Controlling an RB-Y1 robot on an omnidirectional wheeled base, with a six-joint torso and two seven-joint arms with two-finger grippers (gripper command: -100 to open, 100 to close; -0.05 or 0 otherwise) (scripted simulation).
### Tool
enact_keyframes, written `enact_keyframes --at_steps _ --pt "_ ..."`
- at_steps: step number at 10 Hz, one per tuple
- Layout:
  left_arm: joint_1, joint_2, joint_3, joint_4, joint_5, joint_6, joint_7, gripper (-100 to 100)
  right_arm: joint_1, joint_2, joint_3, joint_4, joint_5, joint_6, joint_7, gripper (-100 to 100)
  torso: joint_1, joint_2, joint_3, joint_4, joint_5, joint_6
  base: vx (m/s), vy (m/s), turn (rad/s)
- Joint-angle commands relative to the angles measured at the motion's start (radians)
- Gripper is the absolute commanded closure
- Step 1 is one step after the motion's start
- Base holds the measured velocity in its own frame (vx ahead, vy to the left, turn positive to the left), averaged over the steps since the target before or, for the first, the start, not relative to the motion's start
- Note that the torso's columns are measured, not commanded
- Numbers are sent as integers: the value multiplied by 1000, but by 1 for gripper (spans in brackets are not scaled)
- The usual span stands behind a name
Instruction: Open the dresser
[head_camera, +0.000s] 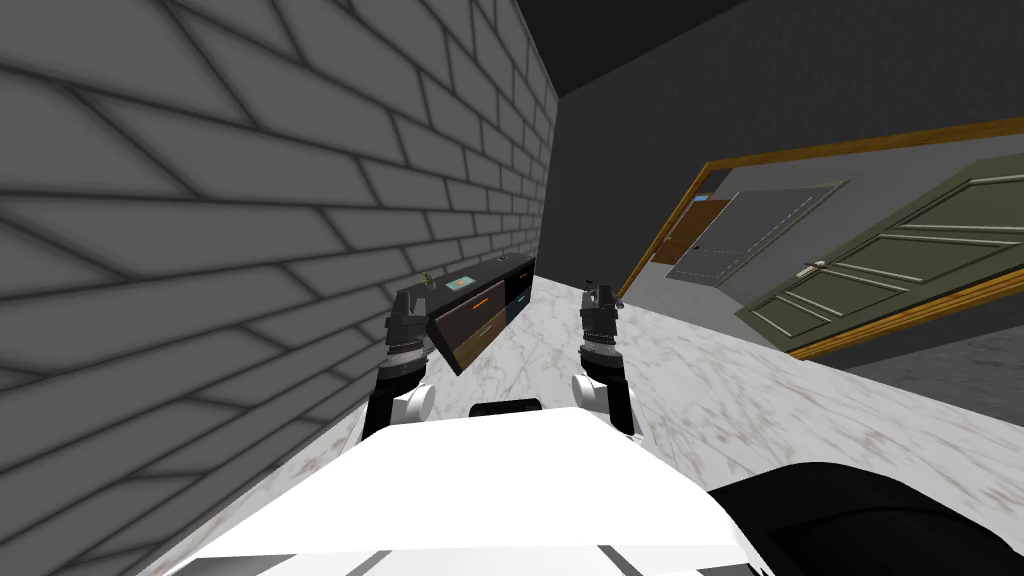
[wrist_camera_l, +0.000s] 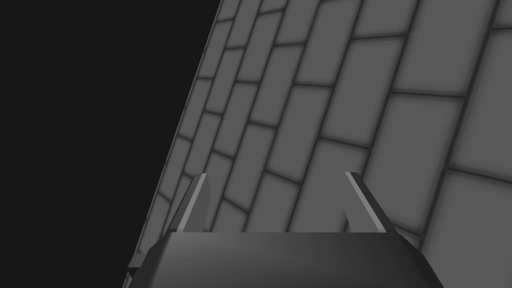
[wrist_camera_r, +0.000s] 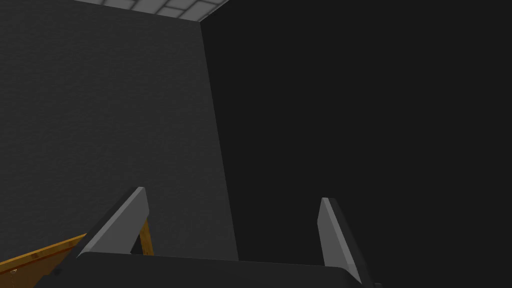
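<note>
The dresser (head_camera: 480, 312), dark with brown drawer fronts (head_camera: 478, 322) seen flush and shut, was found against the grey brick wall (head_camera: 200, 250), ahead on the marbled floor (head_camera: 700, 385). A small green plant (head_camera: 428, 279) and a flat bluish item (head_camera: 461, 284) were carried on its top. The left end effector (wrist_camera_l: 276, 174) was held fully spread and empty, pointed at the brick wall; the right end effector (wrist_camera_r: 232, 194) was likewise spread wide, nothing gripped

1 dresser (head_camera: 478, 318), 1 plant (head_camera: 428, 278), 1 green door (head_camera: 900, 262); left gripper (wrist_camera_l: 277, 174) + right gripper (wrist_camera_r: 232, 192), 2 fingers (wrist_camera_l: 367, 202) ea.
</note>
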Motion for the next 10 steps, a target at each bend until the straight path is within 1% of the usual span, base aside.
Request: enact_keyframes --at_steps 1,3,9,10 --pt "0 0 0 0 0 0 0 0 0 0 0 0 0 0 0 0 0 40 -82 41 0 0 0 0 0" --pt "0 0 0 0 0 0 0 0 0 0 0 0 0 0 0 0 0 175 -351 176 0 0 0 0 0" --pt "0 0 0 0 0 0 0 0 0 0 0 0 0 0 0 0 0 618 -1234 617 0 0 0 0 0" --pt "-3 35 5 8 4 4 2 -100 0 0 0 0 0 0 0 0 0 691 -1382 691 0 0 32 -11 33"
